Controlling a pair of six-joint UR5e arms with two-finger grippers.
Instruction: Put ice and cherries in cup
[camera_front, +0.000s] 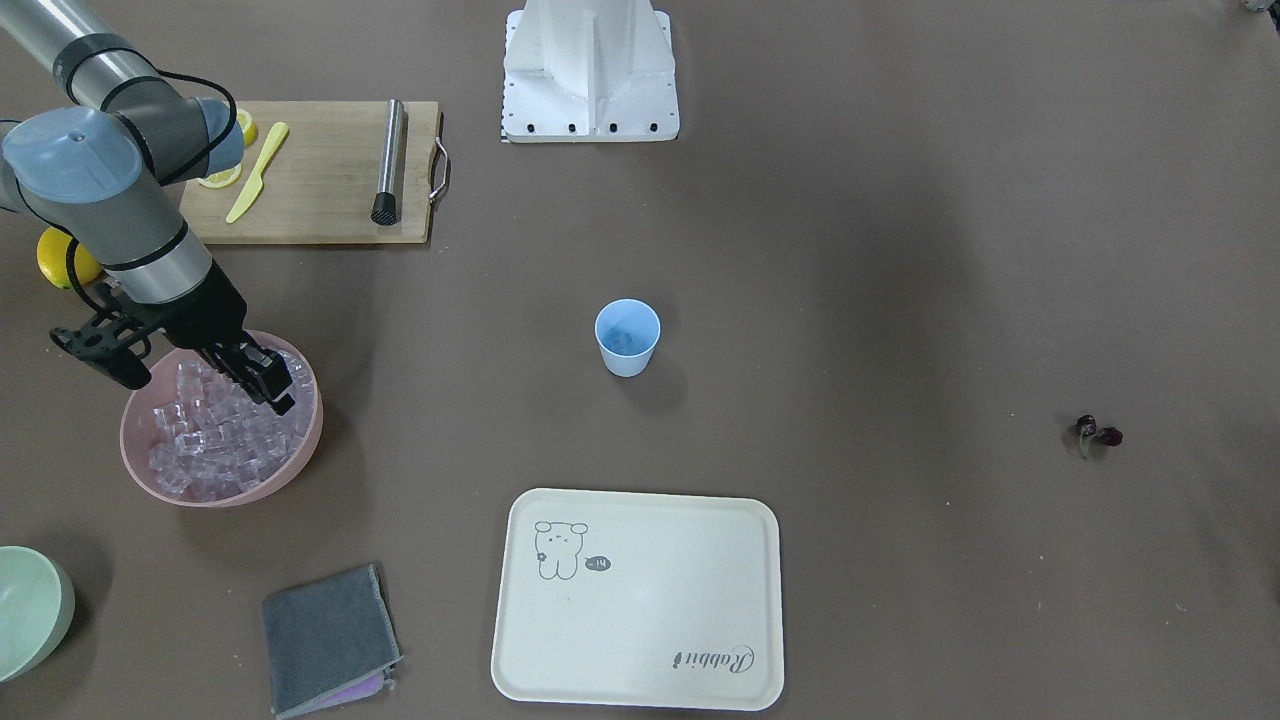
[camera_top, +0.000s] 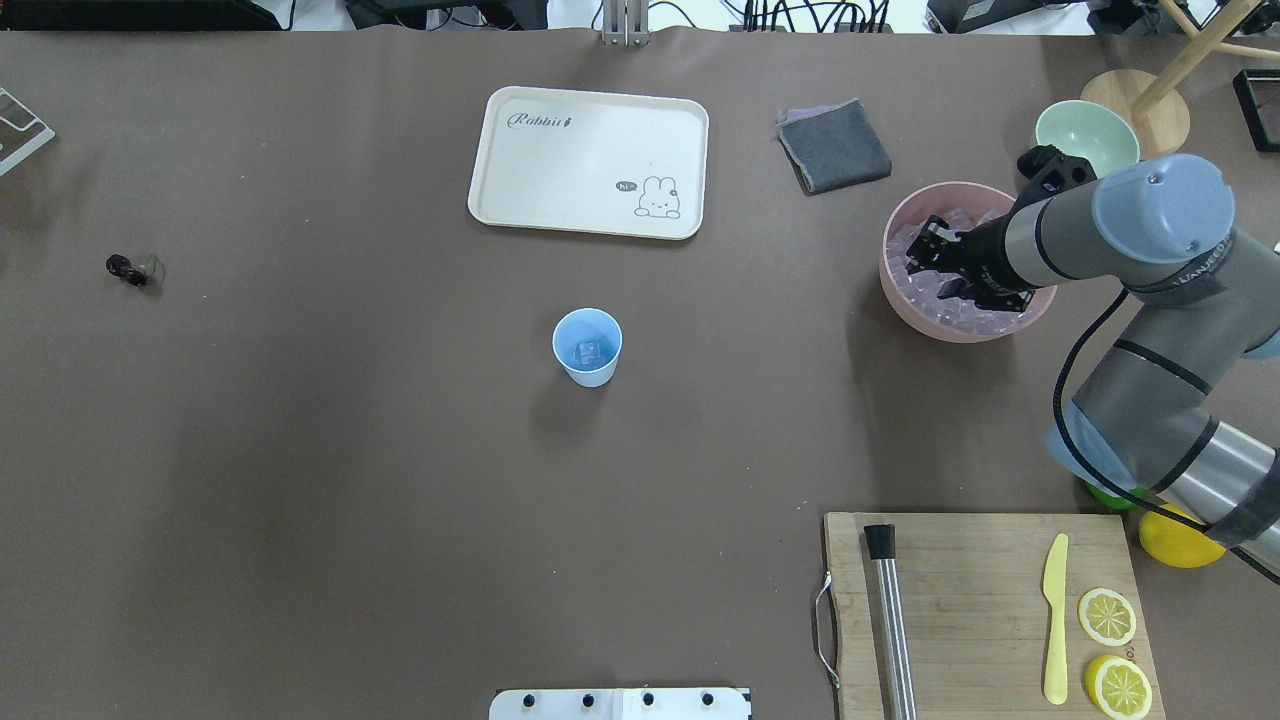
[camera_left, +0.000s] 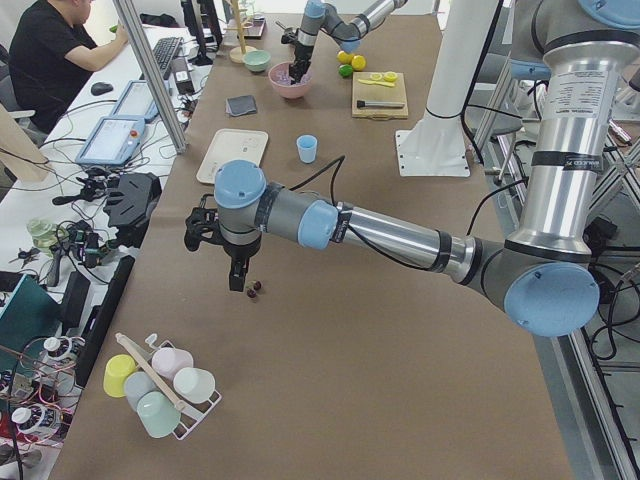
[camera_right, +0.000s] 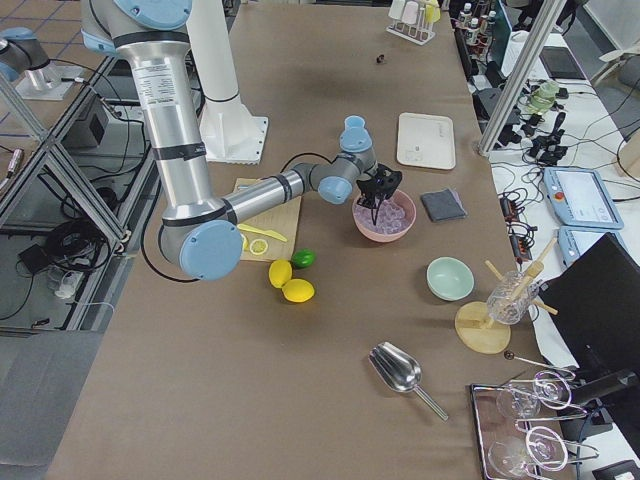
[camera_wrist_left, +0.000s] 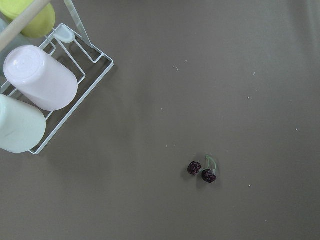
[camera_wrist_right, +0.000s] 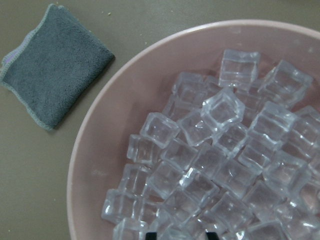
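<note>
The right gripper (camera_front: 270, 395) is tilted down into the pink bowl (camera_front: 308, 445), with its tips among the ice (camera_wrist_right: 220, 165) heaped there. In the wrist view its 2 fingertips (camera_wrist_right: 151, 235) show at the bottom edge, set apart, with cubes lying in the gap. The jaws are spread and no cube is seen clamped between them. The left gripper (camera_left: 238, 282) hangs high over the table near the cherries (camera_wrist_left: 202, 171). It shows only in the side view, so I cannot tell how far open it is, but it is not touching them. Its wrist camera looks straight down on the 2 cherries, which lie on the bare table joined by their green stems. The cup (camera_top: 587, 347) stands upright about mid-table, well apart from both the bowl and the cherries, with 1 cube on its bottom. On the side of the cup away from the robot lies a cream tray (camera_top: 560, 160), and a folded grey cloth (camera_top: 833, 146) lies between the tray and the pink bowl. A green bowl (camera_top: 1085, 132) sits near the pink bowl's far side. Near the robot's right a wooden board (camera_top: 970, 610) carries a steel muddler (camera_top: 890, 625), a yellow knife (camera_top: 1054, 620) and 2 lemon slices (camera_top: 1107, 616), and a whole lemon (camera_top: 1178, 540) lies just beside the board.
</note>
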